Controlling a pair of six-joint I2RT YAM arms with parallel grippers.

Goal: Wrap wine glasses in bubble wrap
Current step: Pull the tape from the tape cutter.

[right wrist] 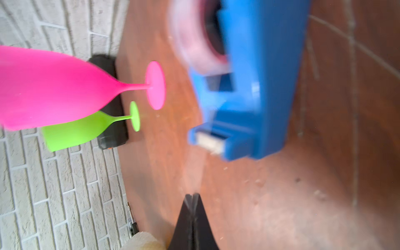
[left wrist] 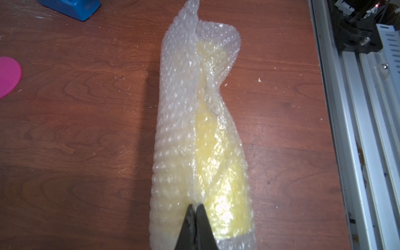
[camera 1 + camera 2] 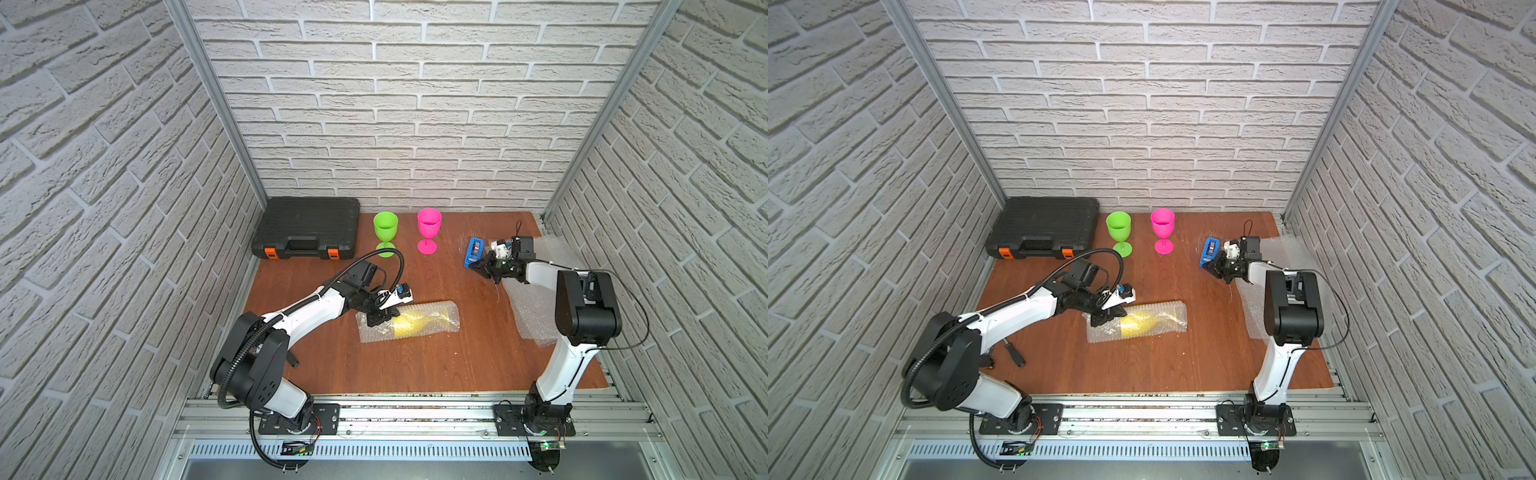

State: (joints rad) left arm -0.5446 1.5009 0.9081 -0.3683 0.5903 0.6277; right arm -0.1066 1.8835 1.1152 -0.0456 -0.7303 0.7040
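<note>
A yellow wine glass (image 3: 415,326) lies on its side mid-table, rolled inside a sheet of bubble wrap (image 3: 444,316). My left gripper (image 3: 376,320) is shut on that wrap; in the left wrist view the jaws (image 2: 196,204) pinch the overlapping seam of the bubble wrap (image 2: 173,129) over the yellow glass (image 2: 216,162). The green wine glass (image 3: 385,232) and the pink wine glass (image 3: 429,232) stand upright and bare near the back wall. My right gripper (image 3: 473,266) sits beside the blue tape dispenser (image 3: 473,249), shut (image 1: 192,194) on a clear tape strip (image 1: 194,173) that runs from the dispenser (image 1: 249,97).
A shut black tool case (image 3: 307,226) with orange latches fills the back left corner. Spare bubble wrap sheets (image 3: 532,316) lie along the right edge under the right arm. Brick walls close in three sides. An aluminium rail (image 3: 415,411) runs along the table's front.
</note>
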